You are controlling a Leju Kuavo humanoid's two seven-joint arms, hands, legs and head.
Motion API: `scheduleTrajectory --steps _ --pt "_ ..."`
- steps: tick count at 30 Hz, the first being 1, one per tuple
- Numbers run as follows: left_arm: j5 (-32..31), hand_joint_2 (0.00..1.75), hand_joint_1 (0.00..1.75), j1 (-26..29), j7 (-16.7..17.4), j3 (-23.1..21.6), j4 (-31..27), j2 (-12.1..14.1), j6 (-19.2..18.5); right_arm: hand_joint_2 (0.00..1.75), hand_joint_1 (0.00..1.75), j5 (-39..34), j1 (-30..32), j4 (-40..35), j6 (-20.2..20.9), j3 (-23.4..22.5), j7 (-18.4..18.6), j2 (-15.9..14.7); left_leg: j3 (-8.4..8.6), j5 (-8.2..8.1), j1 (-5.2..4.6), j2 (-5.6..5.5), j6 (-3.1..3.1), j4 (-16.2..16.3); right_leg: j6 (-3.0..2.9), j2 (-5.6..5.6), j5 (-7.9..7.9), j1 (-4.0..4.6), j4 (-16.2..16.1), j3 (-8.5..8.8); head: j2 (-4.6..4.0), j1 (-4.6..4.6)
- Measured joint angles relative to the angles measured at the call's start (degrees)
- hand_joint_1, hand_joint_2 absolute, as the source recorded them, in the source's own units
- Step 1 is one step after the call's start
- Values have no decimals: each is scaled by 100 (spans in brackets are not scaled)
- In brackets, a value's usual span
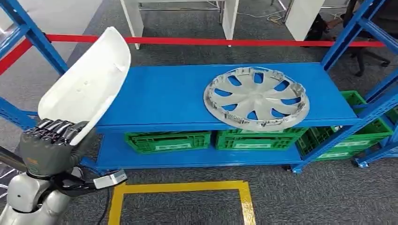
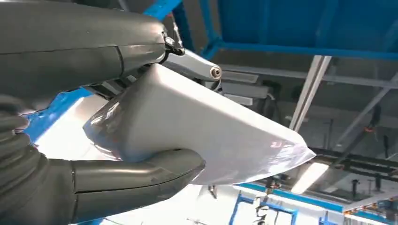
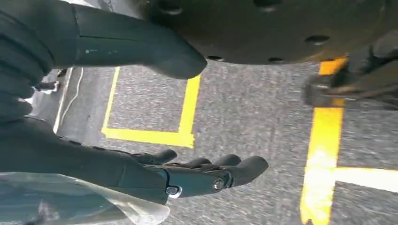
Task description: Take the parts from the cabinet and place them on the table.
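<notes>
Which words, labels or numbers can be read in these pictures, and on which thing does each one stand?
No text can be read.
White labels on the green crates under the blue shelf: too small and blurred.
Small orange mark on the left hand: too small.
White part and wheel cover: no text visible.

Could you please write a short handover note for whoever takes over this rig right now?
Left hand grips the white curved panel, lifted clear in front of the blue rack.
Right hand hangs open over the grey floor with yellow tape, holding nothing.
The silver wheel cover lies on the rack's top shelf.
Done: panel taken.
Left: place the panel on the table, then fetch the wheel cover.
</notes>
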Motion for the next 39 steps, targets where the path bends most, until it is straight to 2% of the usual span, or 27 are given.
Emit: scheduleTrajectory --steps 2,4,5,6,9,10,12,13,14,15,17,19,21,22,24,25,26,27,29,30,31,33,34,35,36,37,39 --pt "39 175 175 6 2 9 11 -2 0 175 0 -4 4 0 0 -4 26 2 -163 94 -1 -2 -16 42 -1 2 389 4 -140 287 0 -2" --pt "42 175 175 7 15 20 13 -2 0 175 0 -7 4 0 -2 -7 26 2 -292 154 6 -10 -60 123 -7 4 682 -2 -990 942 0 -2" --pt "42 175 175 7 22 26 13 -2 0 175 0 -9 -8 0 -4 -7 26 2 -340 180 5 -12 -96 173 -14 24 457 -4 -1490 1222 0 -2" --pt "42 175 175 0 31 33 11 -2 0 175 0 -9 -11 0 -4 -9 26 11 -391 192 -28 -10 -115 220 -35 54 383 7 -1804 1486 0 2" --pt "39 175 175 -2 61 50 17 -2 2 175 0 -18 -3 0 -11 -22 22 28 -443 335 -28 -13 -177 251 -155 66 372 11 -1815 1338 0 -15" --pt "39 175 175 4 74 57 24 0 2 175 0 -20 4 2 -11 -24 18 55 -499 273 -10 -24 -209 294 -216 24 425 -27 -1818 1294 0 9" --pt "-24 175 175 4 101 61 24 0 2 175 0 -42 -9 11 -17 -28 7 55 -615 -366 19 -21 -301 740 -326 1 529 -12 -1813 1226 0 -51" --pt "-26 175 175 2 109 61 24 2 2 175 0 -44 -11 11 -17 -28 2 55 -699 -698 36 -20 -331 1152 -331 -4 583 0 -1808 1165 0 -50" --pt "-37 175 175 4 120 63 26 0 2 175 0 -50 -10 11 -17 -31 -7 57 -774 -945 48 -20 -350 1619 -329 -15 645 13 -1792 1091 0 -59" --pt "-61 175 175 4 127 63 26 0 2 175 0 -57 -11 11 -15 -31 -9 57 -799 -1002 51 -21 -357 1929 -331 -24 689 21 -1770 1017 0 -52" --pt "-79 175 175 6 131 70 26 0 2 175 0 -61 -14 11 -15 -31 -9 57 -588 -701 49 -21 -328 1904 -333 -35 762 45 -1713 859 0 -57" --pt "-77 175 175 4 131 96 26 0 2 175 0 -61 -14 9 -13 -33 -24 63 6 -337 28 -23 -224 1040 -331 -30 828 73 -1667 741 0 -55" --pt "-77 175 175 -14 131 120 26 -2 2 175 0 -63 -14 11 -11 -35 -31 85 531 -476 -11 -19 -91 170 -297 -21 902 106 -1655 693 0 -44" --pt "-76 175 175 -23 131 129 26 -2 4 175 0 -68 -12 11 -11 -39 -35 85 555 -494 -25 -18 -103 88 -257 -23 959 82 -1666 666 0 -55" --pt "-68 175 175 -21 131 151 26 -2 4 175 0 -81 -9 26 -11 -39 -42 83 503 -443 -47 -20 -72 64 -201 -28 1054 62 -1690 625 0 -59" --pt "-57 175 175 -14 131 157 26 -4 2 175 0 -85 -4 35 -11 -42 -42 83 434 -349 20 3 -65 -46 -165 -18 1042 92 -1678 580 0 -50" --pt "-44 175 175 -15 131 157 26 -13 2 175 0 -99 0 39 -11 -44 -42 85 390 -269 29 29 -52 -62 -136 4 868 88 -1614 521 0 -44" --pt "-42 175 175 -13 129 160 26 -24 2 175 0 -103 3 39 -9 -44 -42 85 300 -203 31 29 0 -62 -111 10 509 85 -1368 401 0 -20" --pt "-20 175 175 26 122 192 28 -37 0 175 0 -116 4 48 -9 -44 -42 83 149 -88 21 35 -4 -48 -72 12 -77 66 -600 235 0 -28" --pt "9 175 175 42 114 212 28 -48 0 175 0 -122 4 52 -11 -44 -44 85 57 -20 19 40 -9 -37 -50 12 -190 65 -205 167 0 -18" --pt "35 175 175 59 92 240 31 -55 0 175 0 -122 5 55 -11 -44 -44 83 -27 35 23 43 -17 -26 -31 11 -115 60 -4 170 0 -24" --pt "57 175 175 82 63 286 37 -72 0 175 0 -129 15 68 -17 -44 -50 83 -239 147 47 44 -65 42 18 11 412 25 -237 488 0 -24" --pt "79 175 175 81 39 301 39 -87 0 175 0 -133 18 74 -31 -46 -59 83 -352 193 69 40 -100 104 56 11 605 -1 -675 808 0 -22" --pt "87 175 175 79 7 319 39 -94 0 175 0 -142 15 83 -39 -46 -74 85 -418 223 66 28 -138 184 95 16 580 -40 -1177 1160 0 -17" --pt "92 175 175 80 -22 341 37 -98 2 175 0 -151 8 90 -42 -48 -87 94 -509 242 52 17 -164 277 106 46 359 -19 -1684 1520 0 2" --pt "96 175 175 77 -39 354 37 -98 2 175 0 -155 -2 96 -52 -50 -105 109 -549 280 41 15 -196 317 -30 94 226 -17 -1852 1572 0 -15" --pt "98 175 175 73 -83 382 39 -103 2 175 0 -179 17 112 -55 -63 -120 114 -571 394 52 16 -234 303 -103 92 249 17 -1789 1434 0 -9"
